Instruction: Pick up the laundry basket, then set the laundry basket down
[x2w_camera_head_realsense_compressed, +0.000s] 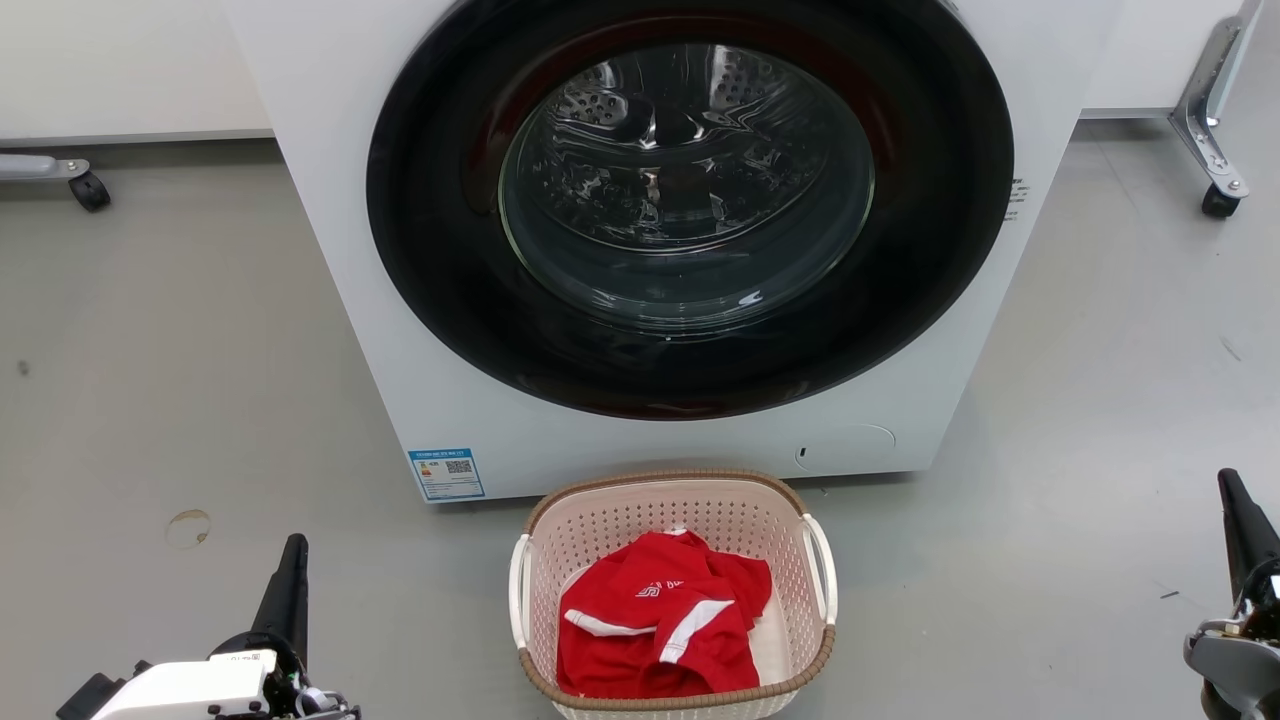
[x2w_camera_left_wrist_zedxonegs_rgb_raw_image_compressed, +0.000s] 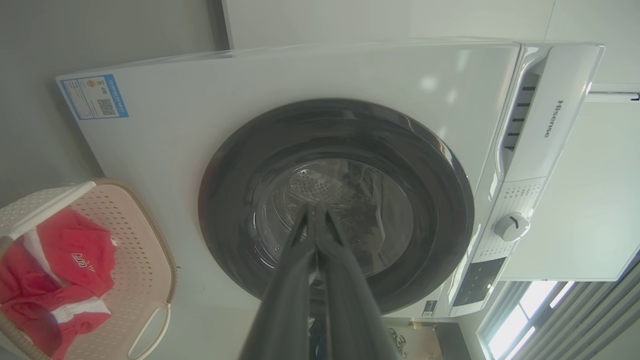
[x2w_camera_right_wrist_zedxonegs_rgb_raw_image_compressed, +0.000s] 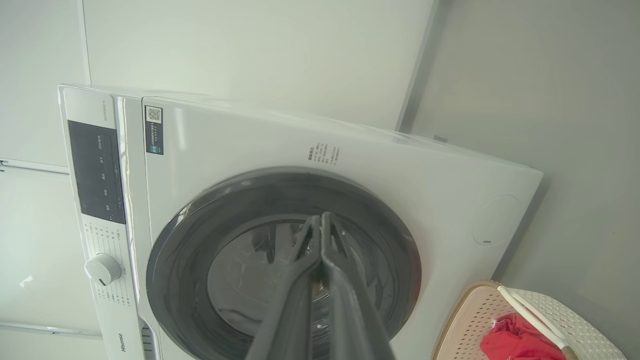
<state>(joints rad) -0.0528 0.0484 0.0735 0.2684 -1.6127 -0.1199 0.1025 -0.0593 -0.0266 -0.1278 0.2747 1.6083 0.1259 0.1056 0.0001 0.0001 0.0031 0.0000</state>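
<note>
The pale pink perforated laundry basket (x2w_camera_head_realsense_compressed: 745, 530) with a brown woven-look rim and two white side handles stands on the grey floor at the bottom centre of the head view, just in front of the washer. Red and white clothes (x2w_camera_head_realsense_compressed: 660, 625) lie inside it. The basket also appears at the lower left of the left wrist view (x2w_camera_left_wrist_zedxonegs_rgb_raw_image_compressed: 145, 250) and the lower right of the right wrist view (x2w_camera_right_wrist_zedxonegs_rgb_raw_image_compressed: 467, 320). My left gripper (x2w_camera_head_realsense_compressed: 292, 550) is shut, well to the basket's left. My right gripper (x2w_camera_head_realsense_compressed: 1228, 482) is shut, far to its right. Both are apart from it, holding nothing.
A white front-loading washer (x2w_camera_head_realsense_compressed: 420, 400) with a dark round door (x2w_camera_head_realsense_compressed: 690, 200) stands close behind the basket. Caster wheels of metal frames (x2w_camera_head_realsense_compressed: 1222, 200) sit at the back left and back right. Grey floor (x2w_camera_head_realsense_compressed: 200, 400) spreads on both sides of the basket.
</note>
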